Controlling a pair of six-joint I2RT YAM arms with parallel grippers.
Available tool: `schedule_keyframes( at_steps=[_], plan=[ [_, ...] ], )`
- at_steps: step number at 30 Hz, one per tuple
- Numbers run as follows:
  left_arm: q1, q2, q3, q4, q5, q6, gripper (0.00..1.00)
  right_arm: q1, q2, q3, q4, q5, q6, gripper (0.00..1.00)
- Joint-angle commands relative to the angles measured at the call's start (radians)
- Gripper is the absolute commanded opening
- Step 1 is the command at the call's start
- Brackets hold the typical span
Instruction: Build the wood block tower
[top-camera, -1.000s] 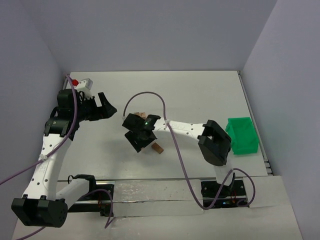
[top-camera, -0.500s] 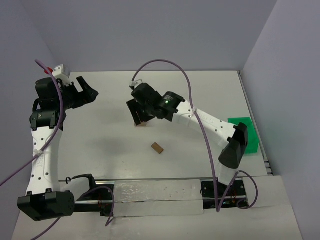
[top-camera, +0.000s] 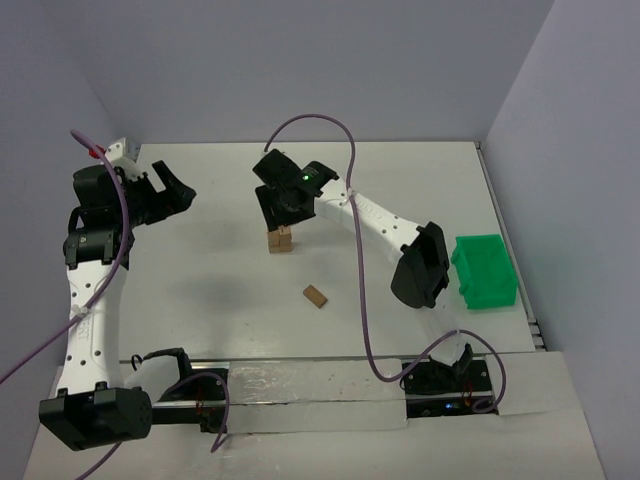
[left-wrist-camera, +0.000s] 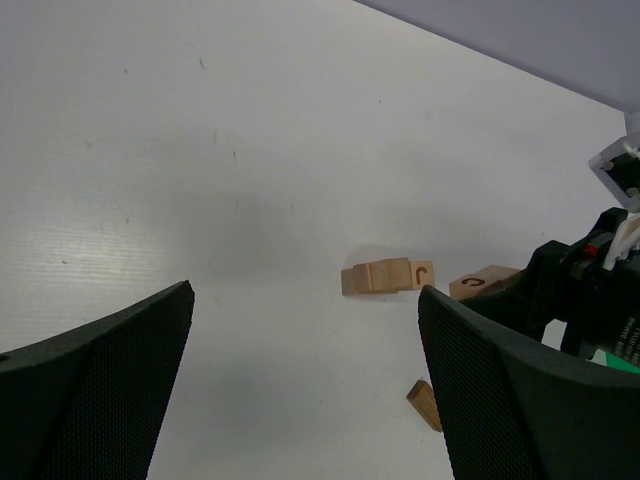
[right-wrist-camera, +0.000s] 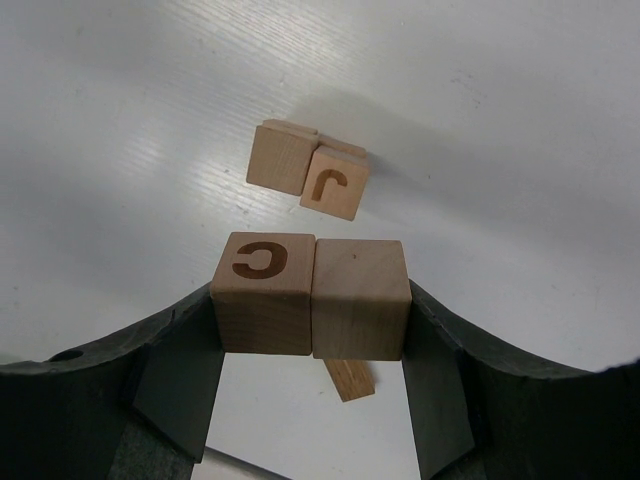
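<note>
My right gripper (top-camera: 284, 207) is shut on two wooden blocks held side by side, one marked C (right-wrist-camera: 262, 292) and one plain (right-wrist-camera: 360, 298). It holds them in the air just behind and above a small stack of wooden blocks (top-camera: 280, 239) on the white table; the stack's top block bears a J (right-wrist-camera: 335, 184). The held blocks do not touch the stack. A flat loose block (top-camera: 316, 296) lies nearer the front. My left gripper (top-camera: 176, 190) is open and empty, raised at the far left; its view shows the stack (left-wrist-camera: 385, 277) and the loose block (left-wrist-camera: 424, 405).
A green plastic bin (top-camera: 485, 270) stands at the table's right edge. Grey walls close in the left, back and right sides. The right arm's elbow (top-camera: 418, 265) hangs over the table beside the bin.
My right gripper has moved from beside the loose block back to over the stack, carrying the two blocks. My left arm has risen and swung left, away from the middle.
</note>
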Motion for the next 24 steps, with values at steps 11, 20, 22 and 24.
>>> schedule_keyframes(
  at_steps=[11, 20, 22, 24],
  plan=[
    [0.027, -0.033, -0.050, 0.077, 0.045, -0.038, 0.99, 0.005, 0.066, 0.119, -0.008, 0.008, 0.083, 0.59],
    [0.034, -0.046, -0.075, 0.083, 0.063, -0.052, 0.99, -0.004, 0.105, 0.136, -0.003, 0.015, 0.112, 0.59],
    [0.034, -0.043, -0.074, 0.085, 0.066, -0.053, 0.99, -0.004, 0.115, 0.135, -0.003, 0.013, 0.115, 0.60],
    [0.034, -0.041, -0.072, 0.085, 0.070, -0.053, 0.99, -0.004, 0.123, 0.135, -0.003, 0.012, 0.118, 0.60]
  ],
)
